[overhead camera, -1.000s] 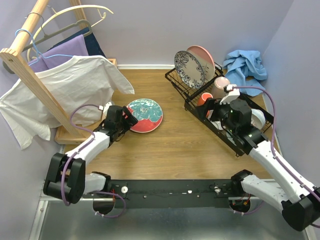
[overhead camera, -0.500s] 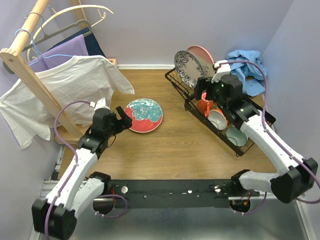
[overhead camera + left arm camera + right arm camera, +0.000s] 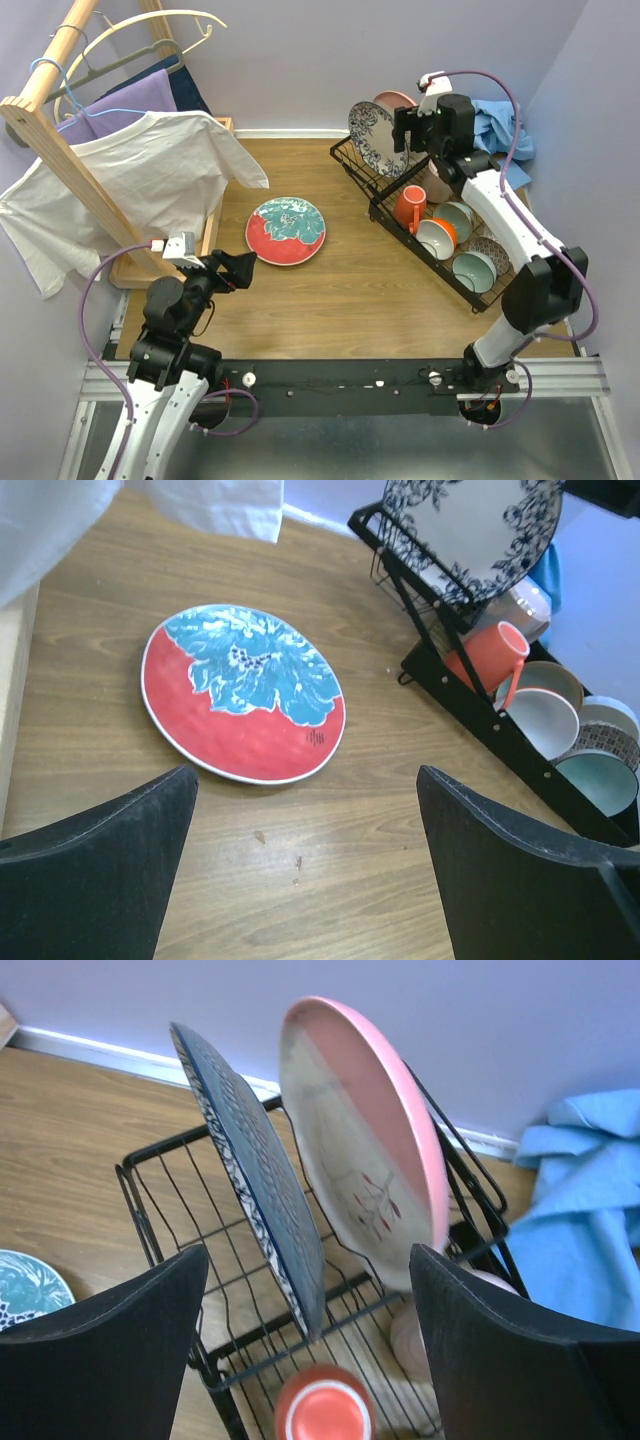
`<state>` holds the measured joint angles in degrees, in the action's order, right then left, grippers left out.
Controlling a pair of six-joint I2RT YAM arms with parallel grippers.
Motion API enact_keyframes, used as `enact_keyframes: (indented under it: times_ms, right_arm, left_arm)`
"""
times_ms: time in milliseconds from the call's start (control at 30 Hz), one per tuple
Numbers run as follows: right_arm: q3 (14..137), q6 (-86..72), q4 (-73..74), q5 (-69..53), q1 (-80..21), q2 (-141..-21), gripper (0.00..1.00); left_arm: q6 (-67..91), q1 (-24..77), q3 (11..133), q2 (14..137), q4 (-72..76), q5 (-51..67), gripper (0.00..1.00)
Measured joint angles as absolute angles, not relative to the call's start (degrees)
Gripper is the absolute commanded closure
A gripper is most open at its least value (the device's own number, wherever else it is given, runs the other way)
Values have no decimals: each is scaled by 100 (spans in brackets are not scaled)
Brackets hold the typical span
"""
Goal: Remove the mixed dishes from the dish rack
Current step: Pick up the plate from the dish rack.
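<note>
Plates [image 3: 355,1150] before wide-spread right tool [image 3: 308,1260]

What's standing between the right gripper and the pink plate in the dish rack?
Nothing visible. The right gripper is open and faces the pink plate directly. The patterned plate stands in the slot beside it, apart, and could crowd one finger.

Left gripper [image 3: 307,780] raised near base, jaws apart; right gripper [image 3: 308,1255] extended far, jaws apart
</note>
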<state>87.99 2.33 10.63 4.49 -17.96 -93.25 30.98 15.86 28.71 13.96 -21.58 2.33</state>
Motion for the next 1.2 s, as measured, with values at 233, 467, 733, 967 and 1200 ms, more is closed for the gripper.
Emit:
enact_keyframes:
  times_ms: [233,467,733,967,1200]
  right_arm:
    - [9478,558,1153,89,-1793,-10077,26]
    - [9922,768,1343,-38,-1793,-10715,50]
    - [9933,969,1479,-95,-1776,-10833,80]
    - [9931,1503,1509,10,-1787,-10831,99]
    - [9933,1656,1546,32,-1826,-10787,99]
  left_arm:
    - [2985,1586,2738,993,-2062,250,1]
    - [2932,1586,2738,1079,-2064,250,1]
    - [2893,1586,2738,1100,-2064,250,1]
    - [2871,1586,2738,1219,-2062,257,1]
    - [2867,1586,2738,1245,-2062,259,1]
